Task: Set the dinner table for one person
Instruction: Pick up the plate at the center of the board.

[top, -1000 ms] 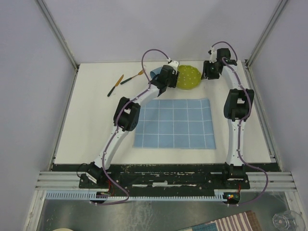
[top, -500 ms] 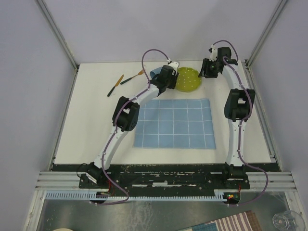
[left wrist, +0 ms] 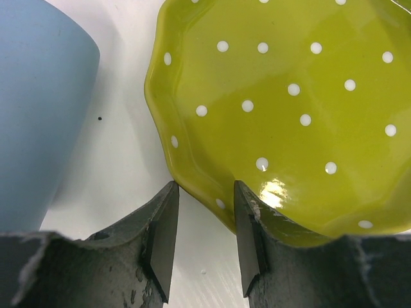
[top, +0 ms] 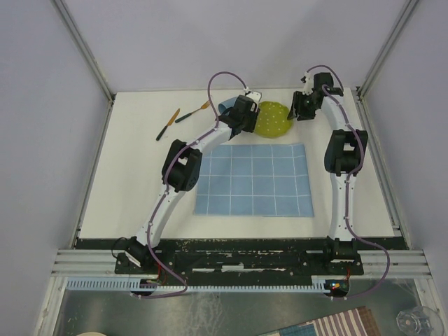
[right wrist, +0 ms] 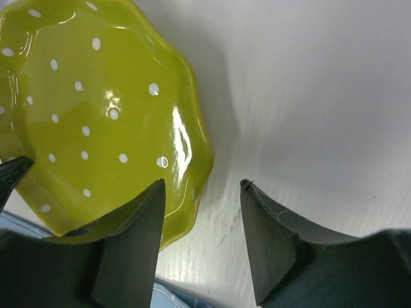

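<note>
Near the far edge of the wide white dinner table [top: 133,182], the left gripper [left wrist: 204,192] and right gripper [right wrist: 202,186], each partly open, straddle opposite rims of a lime polka-dot plate [top: 274,120], clamping nothing.

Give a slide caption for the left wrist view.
Left gripper open at rim of green plate, blue cup beside it.

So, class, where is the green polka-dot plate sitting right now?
In the top view the plate lies far back on the table, beyond the blue grid cloth, between the left gripper and right gripper, beside the blue cup.
</note>
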Tool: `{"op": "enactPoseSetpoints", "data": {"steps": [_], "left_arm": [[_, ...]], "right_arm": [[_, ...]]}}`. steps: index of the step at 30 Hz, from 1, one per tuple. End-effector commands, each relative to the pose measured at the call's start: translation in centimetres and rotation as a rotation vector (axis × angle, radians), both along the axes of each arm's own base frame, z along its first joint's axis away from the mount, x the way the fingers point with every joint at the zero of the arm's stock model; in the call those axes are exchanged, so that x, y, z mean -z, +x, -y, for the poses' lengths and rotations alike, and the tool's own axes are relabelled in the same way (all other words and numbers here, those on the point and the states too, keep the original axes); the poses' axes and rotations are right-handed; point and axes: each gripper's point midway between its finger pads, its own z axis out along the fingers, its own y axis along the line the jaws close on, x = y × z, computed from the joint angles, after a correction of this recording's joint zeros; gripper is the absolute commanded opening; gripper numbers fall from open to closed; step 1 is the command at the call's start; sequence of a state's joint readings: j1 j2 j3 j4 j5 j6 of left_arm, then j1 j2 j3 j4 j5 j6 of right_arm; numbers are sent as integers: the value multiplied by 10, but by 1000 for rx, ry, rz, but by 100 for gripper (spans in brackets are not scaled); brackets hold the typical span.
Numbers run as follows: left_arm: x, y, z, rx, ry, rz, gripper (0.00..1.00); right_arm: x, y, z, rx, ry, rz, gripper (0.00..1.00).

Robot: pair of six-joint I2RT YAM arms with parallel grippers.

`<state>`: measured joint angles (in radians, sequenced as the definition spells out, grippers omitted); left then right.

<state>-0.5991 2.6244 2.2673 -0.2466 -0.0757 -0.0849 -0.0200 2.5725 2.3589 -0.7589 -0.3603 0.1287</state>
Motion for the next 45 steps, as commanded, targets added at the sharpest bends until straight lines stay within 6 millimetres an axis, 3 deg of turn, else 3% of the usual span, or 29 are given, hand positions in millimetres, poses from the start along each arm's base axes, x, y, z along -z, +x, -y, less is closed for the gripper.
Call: {"op": "enactPoseSetpoints", "data": {"steps": [1, 7, 17, 25, 32, 35, 45], "left_arm": [[-56, -5, 5, 30, -33, 54, 45], [-58, -4, 5, 32, -33, 59, 45], [-62, -6, 4, 34, -35, 56, 46], [-65, -12, -1, 51, -4, 46, 46], [-66, -17, -3, 65, 6, 32, 39], [-61, -20, -4, 66, 3, 15, 38], [-42, -15, 2, 45, -60, -28, 45]], "right_arm": [[-16, 4, 0, -37, -5, 16, 57], [-10, -12, -15, -100, 75, -38, 49], [3, -19, -8, -86, 31, -79, 60], [16, -26, -8, -97, 17, -124, 54], [21, -33, -15, -124, 9, -149, 57], [26, -37, -20, -144, 4, -164, 53], [12, -38, -27, -151, -18, -139, 58]]}}
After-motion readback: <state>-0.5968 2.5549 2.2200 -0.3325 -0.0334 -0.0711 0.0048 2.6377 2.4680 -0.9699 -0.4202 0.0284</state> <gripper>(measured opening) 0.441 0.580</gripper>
